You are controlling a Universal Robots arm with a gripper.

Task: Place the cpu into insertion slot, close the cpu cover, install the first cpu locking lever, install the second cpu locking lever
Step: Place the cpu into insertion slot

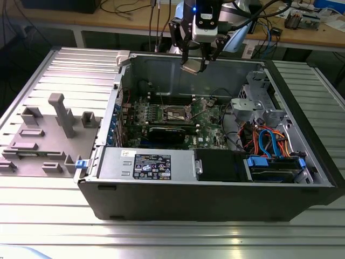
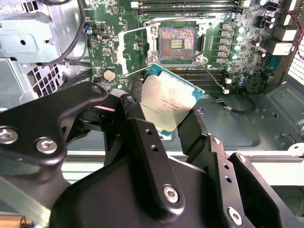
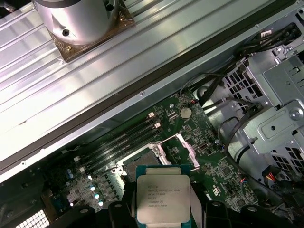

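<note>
Overhead light looks bright and even in the exterior view. The ribbed table (image 1: pixel 161 237) glares pale, the floor of the computer case (image 1: pixel 161 70) lies in soft shadow, and a small blue lamp (image 1: pixel 200 7) glows on the arm. In the first wrist view the table nearly washes out, and the chip (image 3: pixel 161 197) shines dully. In the second wrist view the gripper (image 2: pixel 164 108) looms dark and soft-edged.

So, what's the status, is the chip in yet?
Gripper shut on cpu, held above the board, not yet in. Slot empty, cover up. Nothing seen between cpu and slot.
</note>
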